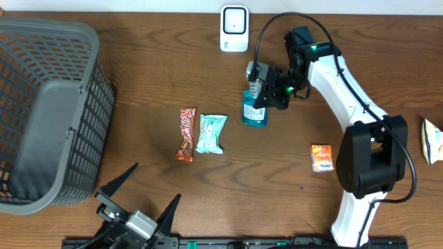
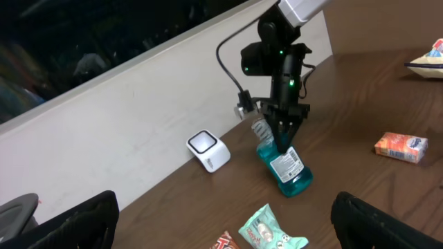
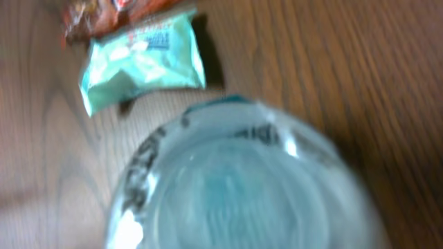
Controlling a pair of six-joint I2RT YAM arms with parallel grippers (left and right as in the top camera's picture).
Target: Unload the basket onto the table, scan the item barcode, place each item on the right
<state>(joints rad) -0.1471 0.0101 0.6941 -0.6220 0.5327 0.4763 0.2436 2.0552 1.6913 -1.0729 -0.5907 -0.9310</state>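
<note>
a grey basket (image 1: 48,111) sits at the far left of the wooden worktop (image 1: 138,83). near the front edge the left arm (image 1: 138,223) is held high, its jaws spread wide and holding nothing. toward the middle lie a red candy bar (image 1: 186,133) and, just beside it, a mint-green packet (image 1: 210,133). the white scanner (image 1: 234,28) stands at the back edge. the bottle (image 1: 254,113) of blue liquid rests on the worktop just right of the packet, apart from the scanner and tilted. the right arm (image 1: 346,83) reaches over it, jaws pinched on its top. an orange box (image 1: 321,158) lies further right, and a pale packet (image 1: 432,140) at the right edge.
</note>
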